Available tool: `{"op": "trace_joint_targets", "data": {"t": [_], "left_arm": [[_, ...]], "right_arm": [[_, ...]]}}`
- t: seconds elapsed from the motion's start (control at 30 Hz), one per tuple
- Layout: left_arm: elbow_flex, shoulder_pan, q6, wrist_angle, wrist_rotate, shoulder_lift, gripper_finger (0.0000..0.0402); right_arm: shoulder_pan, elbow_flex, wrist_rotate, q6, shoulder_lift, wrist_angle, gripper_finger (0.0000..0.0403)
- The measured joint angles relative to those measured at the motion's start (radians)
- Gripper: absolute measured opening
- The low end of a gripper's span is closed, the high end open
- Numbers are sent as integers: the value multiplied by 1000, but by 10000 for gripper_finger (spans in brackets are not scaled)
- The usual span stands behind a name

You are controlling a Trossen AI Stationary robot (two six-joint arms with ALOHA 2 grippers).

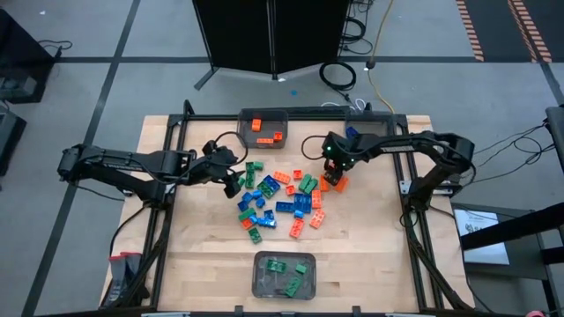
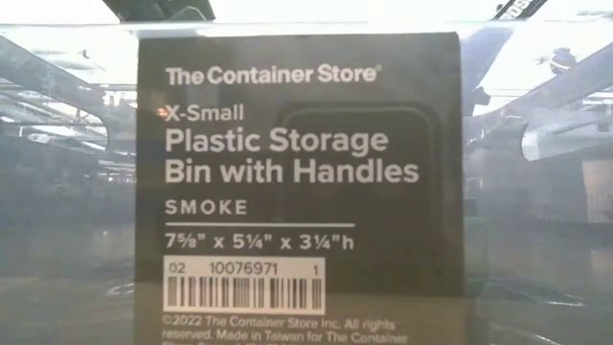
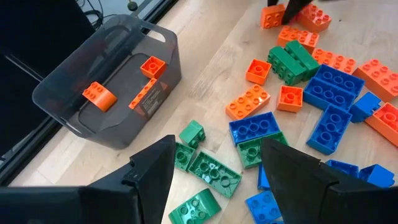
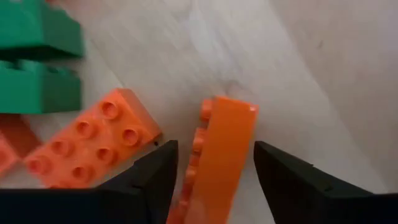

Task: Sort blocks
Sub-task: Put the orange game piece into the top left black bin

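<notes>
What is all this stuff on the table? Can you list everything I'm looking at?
Loose blocks: a few dozen, orange, green and blue, scattered mid-table.
Far bin: one, grey see-through, far edge of the table, holding a few orange blocks.
Near bin: one, grey see-through, near edge, holding a few green blocks.
Third bin: one, far edge towards the right; contents unclear.
Bin label: one, dark with white print, filling the low view.
Table: one, pale wood.
Cables: several, on the floor beyond the table.
Left gripper: open, at the pile's left edge, empty.
Right gripper: fingers either side of an orange block on its side, not yet closed.
</notes>
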Motion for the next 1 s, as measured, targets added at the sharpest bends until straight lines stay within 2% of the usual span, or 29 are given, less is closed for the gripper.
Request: {"op": "trace_joint_targets", "data": {"t": [0.1,0.2,0.47,0.6,0.73,0.83,1.0], "left_arm": [[0,0,-4,-1,0,0,240],[0,0,-16,-1,0,0,240],[0,0,-16,-2,0,0,240],[0,0,-14,-3,0,0,240],[0,0,-10,-2,-2,0,240],[0,0,-9,-2,-5,0,240],[0,0,-9,-2,-8,0,240]], "right_arm": [[2,3,-4,-2,36,0,154],[9,5,-11,-19,50,5,75],[4,42,-36,-42,-3,-35,73],[-12,135,-33,-65,-55,-53,73],[-29,281,-34,-104,-60,-42,73],[-39,393,-42,-141,-41,30,73],[-68,530,-152,-160,16,210,73]]}}
